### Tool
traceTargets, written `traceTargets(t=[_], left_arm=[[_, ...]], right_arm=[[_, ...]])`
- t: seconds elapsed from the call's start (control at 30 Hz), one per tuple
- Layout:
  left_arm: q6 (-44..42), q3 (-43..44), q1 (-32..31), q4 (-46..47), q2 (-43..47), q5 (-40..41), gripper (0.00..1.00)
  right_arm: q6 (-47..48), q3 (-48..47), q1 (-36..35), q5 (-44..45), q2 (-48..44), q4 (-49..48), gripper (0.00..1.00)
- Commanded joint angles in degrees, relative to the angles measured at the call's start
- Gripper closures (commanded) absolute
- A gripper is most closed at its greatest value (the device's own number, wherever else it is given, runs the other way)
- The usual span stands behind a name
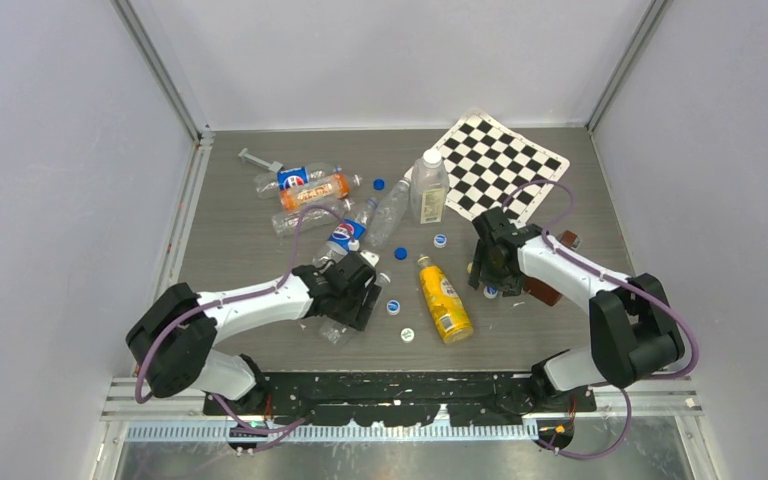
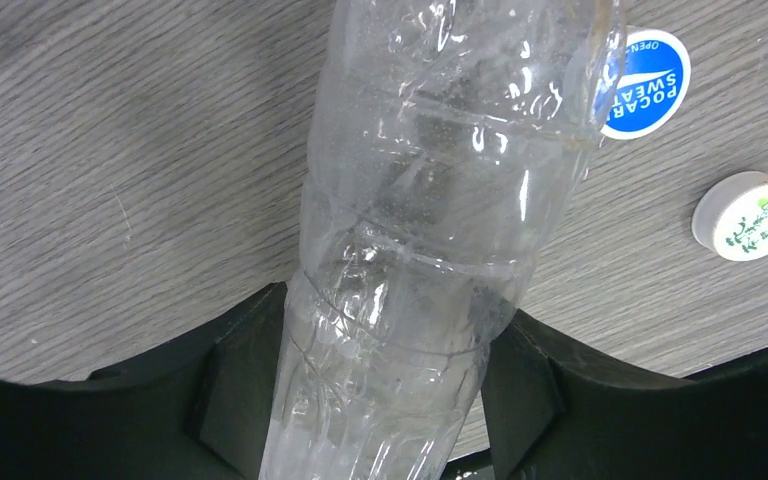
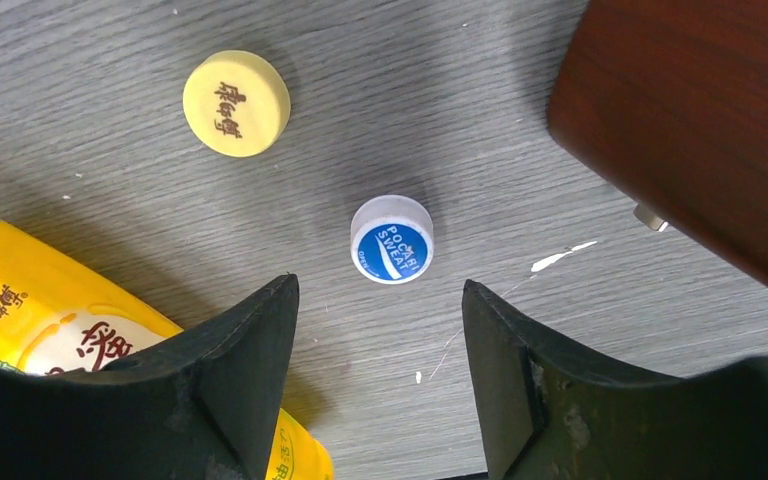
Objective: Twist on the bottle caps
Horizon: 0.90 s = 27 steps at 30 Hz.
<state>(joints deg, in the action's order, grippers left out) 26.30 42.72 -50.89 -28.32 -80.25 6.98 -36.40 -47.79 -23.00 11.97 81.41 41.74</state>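
A slim clear bottle (image 2: 430,200) lies on the table, and my left gripper (image 2: 396,305) straddles its lower body with a finger against each side. In the top view this gripper (image 1: 352,298) sits over that bottle (image 1: 338,328) at the front left. A blue Pocari cap (image 2: 645,85) and a white cap (image 2: 747,215) lie just right of it. My right gripper (image 3: 378,285) hangs open above the table. A blue-and-white cap (image 3: 392,240) lies just ahead of its fingertips, with nothing between them. A yellow cap (image 3: 236,103) lies further ahead to the left.
A yellow bottle (image 1: 443,298) lies between the arms. A brown block (image 3: 700,120) sits right of the right gripper. At the back are an upright squarish bottle (image 1: 429,188), another slim clear bottle (image 1: 390,212), Pepsi bottles (image 1: 300,178), a checkered mat (image 1: 500,165) and loose caps (image 1: 401,253).
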Motion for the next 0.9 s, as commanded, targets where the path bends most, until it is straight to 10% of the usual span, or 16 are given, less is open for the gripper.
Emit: traceTargets(t=[0.0, 0.87], left_arm=[[-0.7, 1.5, -0.2, 0.1, 0.4, 0.8, 0.39], [-8.6, -15.9, -0.2, 21.5, 42.4, 3.5, 0.89]], right_arm=[[-0.4, 0.4, 0.8, 0.2, 0.5, -2.4, 0.34], [1.2, 3.2, 4.3, -1.7, 2.9, -7.8, 0.48]])
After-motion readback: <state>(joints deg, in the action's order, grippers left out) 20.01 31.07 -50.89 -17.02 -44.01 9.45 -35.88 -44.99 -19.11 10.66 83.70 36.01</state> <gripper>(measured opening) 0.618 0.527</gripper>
